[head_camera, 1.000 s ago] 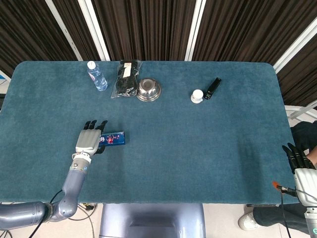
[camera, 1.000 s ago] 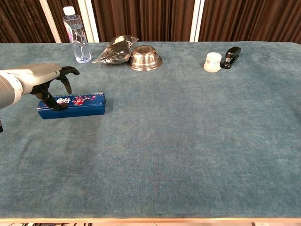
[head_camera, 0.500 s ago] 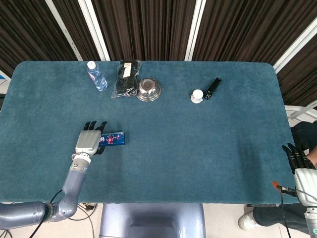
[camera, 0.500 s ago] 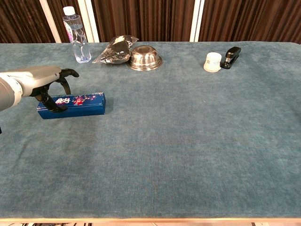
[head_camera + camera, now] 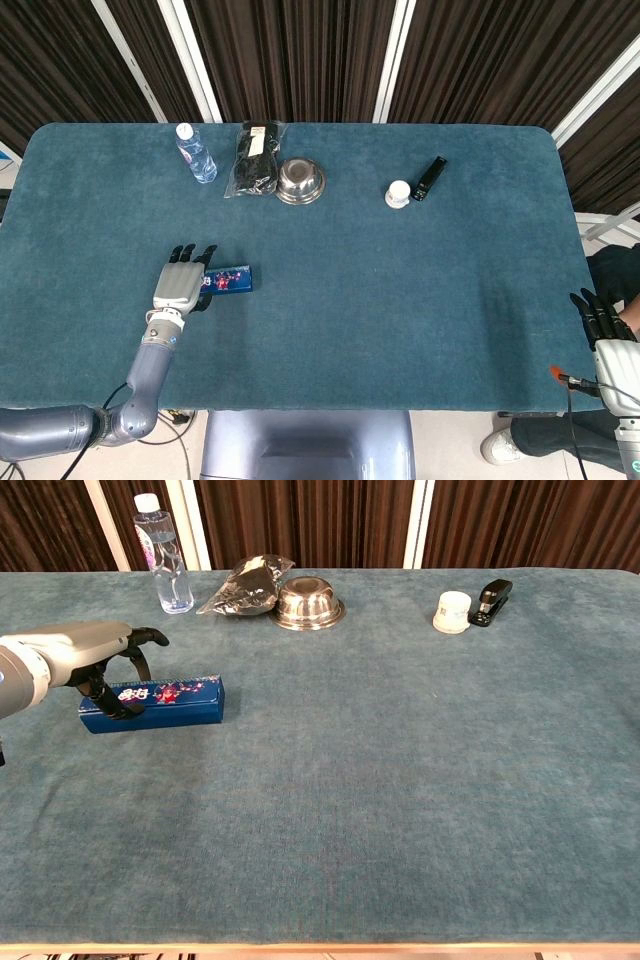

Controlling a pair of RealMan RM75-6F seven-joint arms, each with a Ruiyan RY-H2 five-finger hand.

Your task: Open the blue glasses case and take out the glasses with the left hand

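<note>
1. Head view: the blue glasses case (image 5: 231, 279) is seen lying flat and closed on the worktop (image 5: 400, 300), near its left front. The left hand (image 5: 180, 283) is set over the case's left end, fingers (image 5: 190, 254) spread. The right hand (image 5: 600, 325) is seen at the worktop's right edge, holding nothing, fingers apart.

2. Chest view: the fingers (image 5: 140, 652) are curved down onto the case (image 5: 175, 701). The case is judged rigid, light, prone to sliding; the lid's long edge is best taken. The glasses are hidden inside, judged fragile.
</note>
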